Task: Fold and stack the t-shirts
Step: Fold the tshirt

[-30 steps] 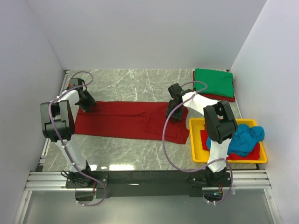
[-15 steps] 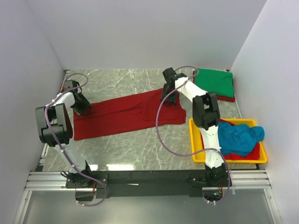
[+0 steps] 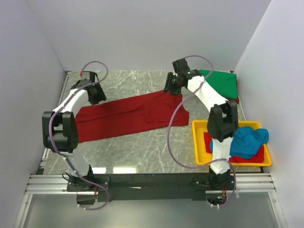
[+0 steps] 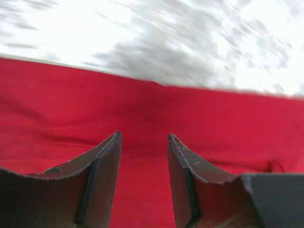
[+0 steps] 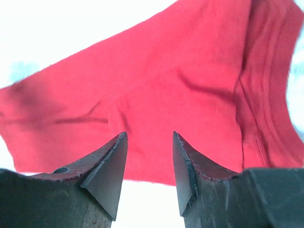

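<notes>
A dark red t-shirt [image 3: 128, 114] lies spread in a long slanted strip across the marble table, its right end farther back than its left. My left gripper [image 3: 97, 92] hangs open at the strip's far left edge; in the left wrist view the gripper [image 4: 142, 135] has red cloth [image 4: 152, 109] below it and nothing between the fingers. My right gripper [image 3: 169, 86] is open at the shirt's far right corner. The right wrist view shows this gripper [image 5: 149, 133] above the cloth's edge [image 5: 166, 80]. A folded green t-shirt [image 3: 219, 83] sits at the back right. A teal t-shirt [image 3: 247, 140] is bunched in the tray.
The yellow tray [image 3: 195, 147] stands at the front right and also holds a red cloth [image 3: 208, 142] under the teal one. Another red layer [image 3: 229, 99] peeks out beneath the green shirt. White walls close in the table on three sides.
The red shirt's right end swung toward the back, so it now lies slanted. Both grippers rose, and the right one moved back to the cloth's far edge.
</notes>
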